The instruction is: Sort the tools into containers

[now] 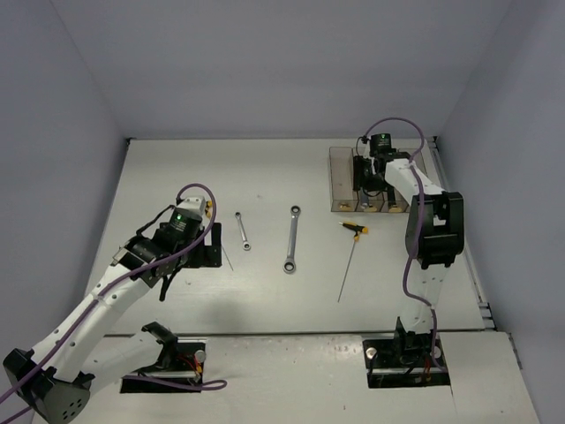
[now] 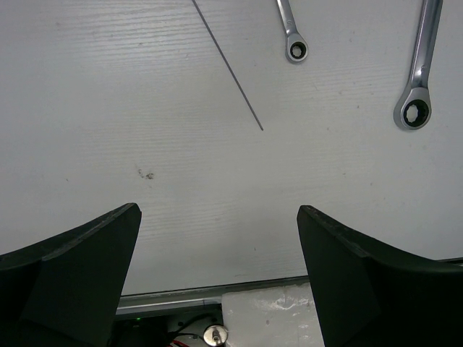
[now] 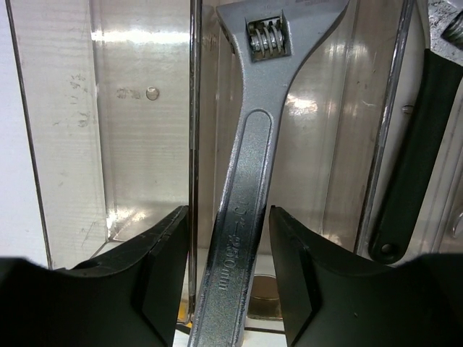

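The step in hand is judged to be the placing of a silver spanner (image 3: 246, 166) into the bins (image 1: 340, 181) at the far right of the table (image 1: 265, 168). In the right wrist view the spanner is seen head-away. Its handle runs between the fingers of the right gripper (image 3: 229, 213), over the second bin from the left in that view and just right of a clear dividing wall (image 3: 192, 108). A thin gap is seen between the handle and the right finger and a wider one on the left, so the spanner does not seem to be clamped. A black-handled spanner (image 3: 416, 144) is already lodged in the next bin to the right. For a clean drop, the handle should be kept off the dividing wall and the jaws parted fully before the wrist is raised. The lift should be made straight up, so that the spanner is not dragged out or tipped across the wall. The left gripper (image 2: 217, 210) is held wide apart and empty above the table, near a thin rod (image 2: 228, 69), a small wrench (image 2: 293, 36) and a larger wrench (image 2: 416, 87). A T-handle driver (image 1: 350, 256) lies further right in the top view. These are yet to be sorted.
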You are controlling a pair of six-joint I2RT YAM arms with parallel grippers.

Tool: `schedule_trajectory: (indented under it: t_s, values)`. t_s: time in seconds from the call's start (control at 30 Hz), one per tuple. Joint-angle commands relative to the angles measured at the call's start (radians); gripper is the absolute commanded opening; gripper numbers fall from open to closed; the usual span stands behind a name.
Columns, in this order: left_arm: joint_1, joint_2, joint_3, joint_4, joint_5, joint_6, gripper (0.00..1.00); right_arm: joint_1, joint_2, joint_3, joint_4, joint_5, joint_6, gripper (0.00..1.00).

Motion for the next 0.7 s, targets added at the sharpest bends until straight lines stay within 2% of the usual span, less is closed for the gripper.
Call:
schedule_trajectory:
  t_s: [0.0, 0.17, 0.47, 0.67]
  values:
    - [0.01, -0.006, 0.004, 0.01, -0.003, -0.018, 0.87, -0.017, -0.089, 0.065, 0.022, 0.061, 0.001, 0.49]
    - [0.01, 0.011, 0.014, 0.012, 0.0, -0.02, 0.87, -0.041, -0.118, 0.085, 0.022, 0.093, 0.037, 0.5]
    - [0.009, 0.026, 0.02, 0.012, -0.006, -0.019, 0.87, -0.052, -0.126, 0.124, 0.036, 0.065, 0.07, 0.47]
    - [0.009, 0.029, 0.016, 0.012, -0.007, -0.021, 0.87, -0.054, -0.07, 0.169, 0.038, 0.053, 0.084, 0.47]
